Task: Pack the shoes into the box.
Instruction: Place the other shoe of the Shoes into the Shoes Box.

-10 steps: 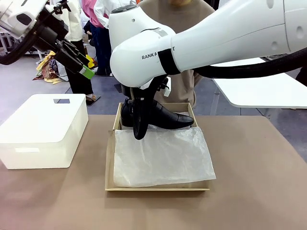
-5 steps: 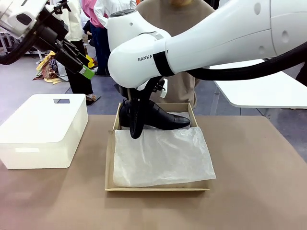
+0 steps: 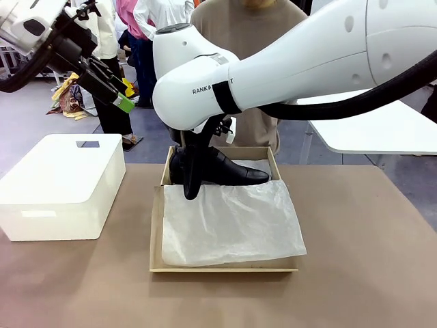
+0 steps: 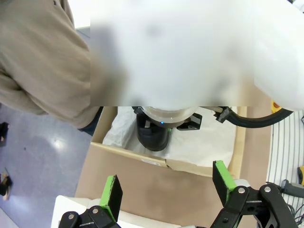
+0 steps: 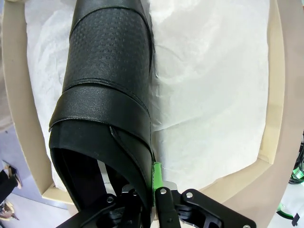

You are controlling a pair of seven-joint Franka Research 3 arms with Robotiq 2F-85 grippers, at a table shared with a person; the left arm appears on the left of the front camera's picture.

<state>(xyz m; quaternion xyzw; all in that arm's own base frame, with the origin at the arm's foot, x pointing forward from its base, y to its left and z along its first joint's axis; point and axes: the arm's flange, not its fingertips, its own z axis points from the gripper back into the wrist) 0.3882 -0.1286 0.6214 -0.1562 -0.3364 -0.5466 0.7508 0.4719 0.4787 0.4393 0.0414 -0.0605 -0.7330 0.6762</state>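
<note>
While the right gripper (image 5: pixel 153 183) is pinching the heel collar of the glossy black leather dress shoe (image 3: pixel 229 171), the shoe's long axis is running along the far wall of the tan cardboard shoebox (image 3: pixel 156 232). Its heel is sitting by the far-left corner and its toe is pointing at the right wall, over the white tissue paper (image 3: pixel 232 225). The left gripper (image 3: pixel 119 92) is hanging wide open above the white plastic bin (image 3: pixel 61 184), well apart, so the right one's nearer.

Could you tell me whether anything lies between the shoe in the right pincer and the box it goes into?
Nothing visible blocks it. The right pincer grips the glossy black leather shoe by its heel collar at the far end of the tan cardboard box, with just the white tissue paper lining around it.
</note>
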